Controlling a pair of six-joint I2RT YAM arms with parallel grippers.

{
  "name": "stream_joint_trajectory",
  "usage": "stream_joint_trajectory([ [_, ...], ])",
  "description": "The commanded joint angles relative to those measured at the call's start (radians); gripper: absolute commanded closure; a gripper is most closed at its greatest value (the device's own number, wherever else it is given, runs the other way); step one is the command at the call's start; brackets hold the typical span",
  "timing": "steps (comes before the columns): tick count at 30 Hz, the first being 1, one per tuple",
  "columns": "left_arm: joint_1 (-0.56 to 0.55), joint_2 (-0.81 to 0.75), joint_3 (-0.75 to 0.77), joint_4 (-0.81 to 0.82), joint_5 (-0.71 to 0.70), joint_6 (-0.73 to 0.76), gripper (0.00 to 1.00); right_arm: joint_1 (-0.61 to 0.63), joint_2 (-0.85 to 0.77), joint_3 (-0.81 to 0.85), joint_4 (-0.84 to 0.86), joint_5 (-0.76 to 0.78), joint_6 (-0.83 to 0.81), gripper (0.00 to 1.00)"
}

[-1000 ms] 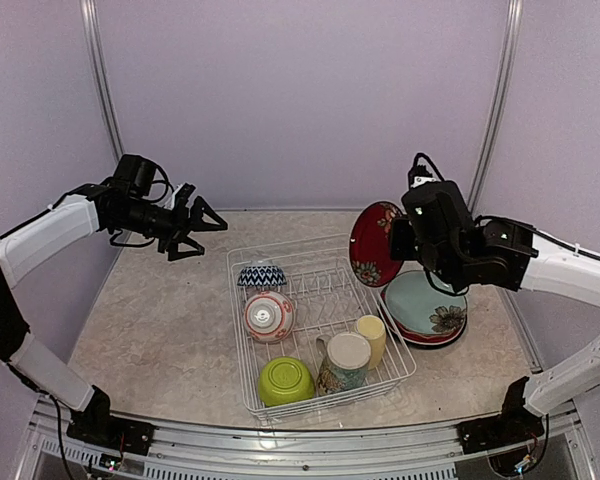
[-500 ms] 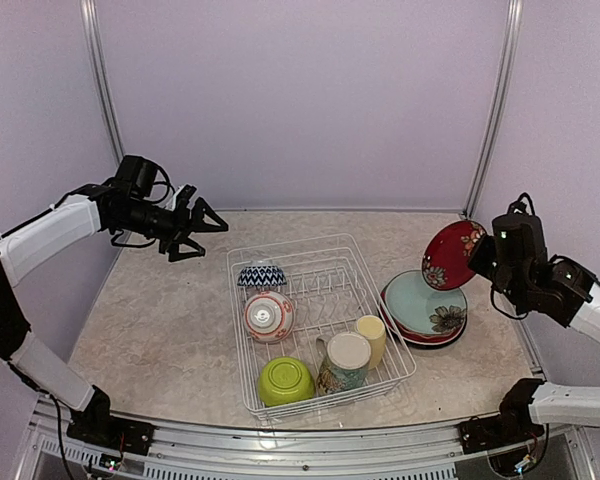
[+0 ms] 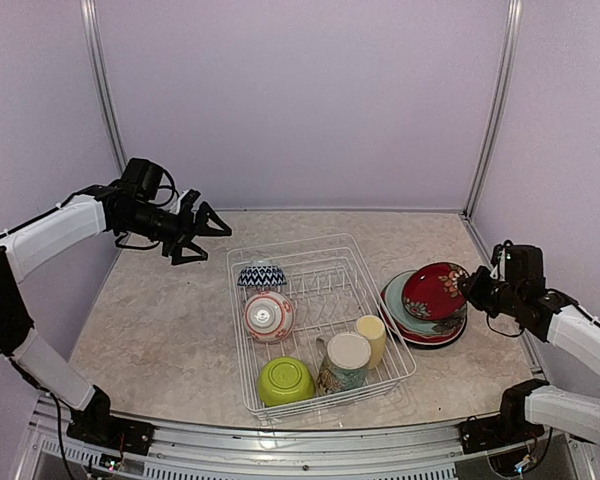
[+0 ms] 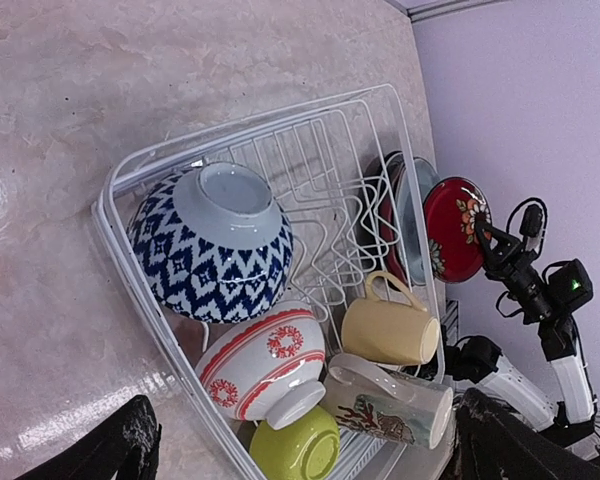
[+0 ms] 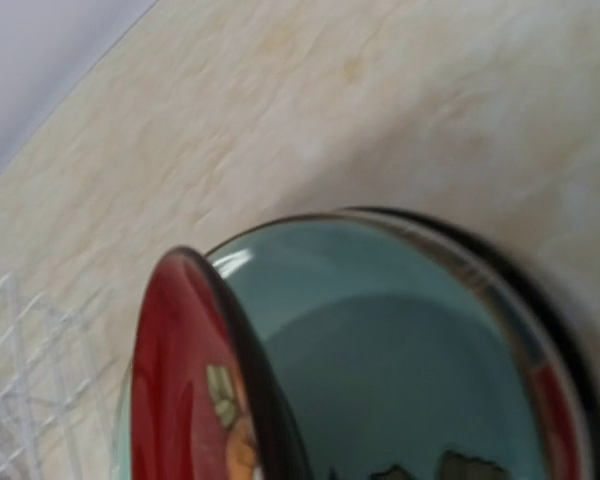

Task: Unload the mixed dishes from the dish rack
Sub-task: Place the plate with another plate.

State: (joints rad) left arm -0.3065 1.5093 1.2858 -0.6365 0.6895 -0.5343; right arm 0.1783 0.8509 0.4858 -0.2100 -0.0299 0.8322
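Top view: left gripper (image 3: 208,238) hangs above the marbled tabletop (image 3: 160,310), behind-left of the white wire dish rack (image 3: 241,350), fingers spread wide and empty. Right gripper (image 3: 470,289) is pinched tight on the rim of the red floral round ceramic plate (image 3: 435,290), tilted over the stack of round plates (image 3: 420,328) right of the rack; contact with the stack is hard to judge.

Left wrist: the rack holds the upturned blue zigzag bowl (image 4: 212,245), red-white patterned bowl (image 4: 270,365) and lime green bowl (image 4: 295,448), plus the yellow cup (image 4: 388,328) and cream-teal mug (image 4: 390,405).

Right wrist: blurred. The red plate's edge is over the teal-faced plate (image 5: 410,350); own fingers unseen.
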Motion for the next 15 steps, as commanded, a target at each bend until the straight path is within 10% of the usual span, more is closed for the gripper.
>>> stream_joint_trajectory([
  [1,-0.009,0.019,0.023,-0.013,0.005,0.011,0.01,-0.068,0.026,-0.037,0.204,-0.259,0.022,1.00],
  [15,-0.008,0.008,0.024,-0.013,0.008,0.013,0.01,-0.103,0.135,-0.097,0.304,-0.314,0.025,1.00],
])
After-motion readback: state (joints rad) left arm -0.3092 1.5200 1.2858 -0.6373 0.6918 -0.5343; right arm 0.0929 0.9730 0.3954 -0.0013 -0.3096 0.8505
